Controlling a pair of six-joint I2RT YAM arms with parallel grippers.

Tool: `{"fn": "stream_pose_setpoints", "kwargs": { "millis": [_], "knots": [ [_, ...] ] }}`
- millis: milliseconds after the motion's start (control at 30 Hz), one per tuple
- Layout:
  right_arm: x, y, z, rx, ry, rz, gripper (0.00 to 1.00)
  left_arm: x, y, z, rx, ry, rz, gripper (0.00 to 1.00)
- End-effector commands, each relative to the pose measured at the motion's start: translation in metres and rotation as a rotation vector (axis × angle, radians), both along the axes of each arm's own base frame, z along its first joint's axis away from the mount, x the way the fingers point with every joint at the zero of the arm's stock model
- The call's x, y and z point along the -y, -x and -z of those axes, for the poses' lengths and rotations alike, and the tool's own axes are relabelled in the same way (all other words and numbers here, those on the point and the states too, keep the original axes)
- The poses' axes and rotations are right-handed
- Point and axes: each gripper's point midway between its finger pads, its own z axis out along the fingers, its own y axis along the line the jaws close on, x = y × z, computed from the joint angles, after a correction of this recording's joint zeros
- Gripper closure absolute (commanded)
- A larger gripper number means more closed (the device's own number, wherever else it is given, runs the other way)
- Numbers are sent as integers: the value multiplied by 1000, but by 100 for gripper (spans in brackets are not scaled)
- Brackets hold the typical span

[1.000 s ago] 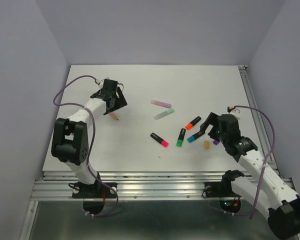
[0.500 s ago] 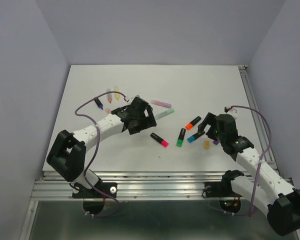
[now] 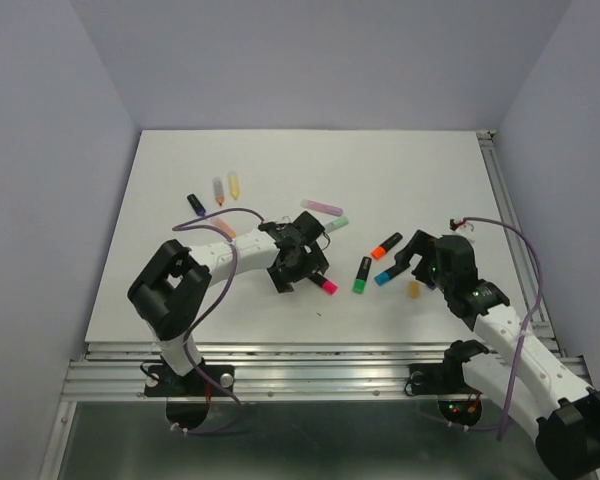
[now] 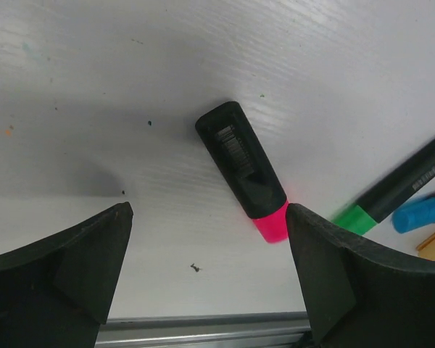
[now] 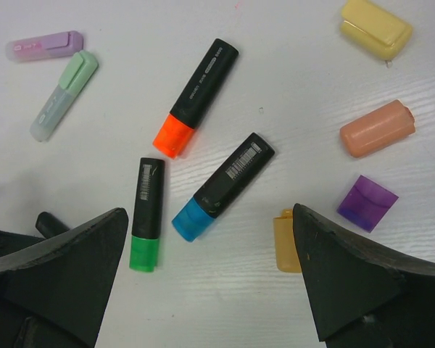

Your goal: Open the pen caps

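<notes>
My left gripper (image 3: 307, 267) is open and hangs low over a black-barrelled pen with a pink cap (image 3: 321, 282). In the left wrist view this pen (image 4: 241, 169) lies between my open fingers (image 4: 80, 261), its pink cap (image 4: 273, 226) close to the right one. My right gripper (image 3: 408, 262) is open and empty above the green-capped (image 5: 146, 214), blue-capped (image 5: 223, 186) and orange-capped (image 5: 196, 98) black pens. Loose caps lie to its right: yellow (image 5: 375, 27), peach (image 5: 378, 128), purple (image 5: 367, 202) and amber (image 5: 286, 241).
A pastel purple pen (image 3: 322, 207) and a mint pen (image 3: 330, 228) lie behind my left gripper. Four short pens (image 3: 218, 192) lie at the far left. The table's metal front rail (image 4: 203, 326) is close below my left gripper.
My left arm has swung from the far left of the table to the middle, over the pink-capped pen, uncovering the four pens at the far left. My right gripper has barely moved.
</notes>
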Motion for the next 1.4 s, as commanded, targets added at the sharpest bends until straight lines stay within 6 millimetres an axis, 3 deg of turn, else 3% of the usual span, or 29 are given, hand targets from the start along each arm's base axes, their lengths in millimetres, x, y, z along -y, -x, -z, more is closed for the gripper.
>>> {"fn": "stream_pose_setpoints", "kwargs": {
  "millis": [0,167,667,867,967,1033,1133,1233,1367],
  "knots": [
    [-2,-4,-7,58,-23,-8,0,3,-14,-7,0,-41,-97,1],
    [0,-2,-7,62,-24,0,0,4,-19,-1,-30,-101,-103,2],
    [6,-2,-5,64,-15,35,0,9,-15,26,-163,-252,-34,29],
    [7,-2,-6,66,-11,41,0,7,-5,44,-182,-253,-26,48],
    [6,-3,-5,65,-14,40,0,8,-2,52,-186,-231,-21,65],
    [6,-3,-5,62,-13,36,0,8,-1,54,-183,-225,-14,84],
    [5,-3,-5,69,-15,32,0,8,-2,54,-161,-205,-4,100],
    [-1,-4,-9,88,-27,-7,0,11,-8,47,-113,-171,19,100],
    [-8,-6,-11,109,-40,-47,0,17,-42,10,83,-106,-7,100]
  ]
}}
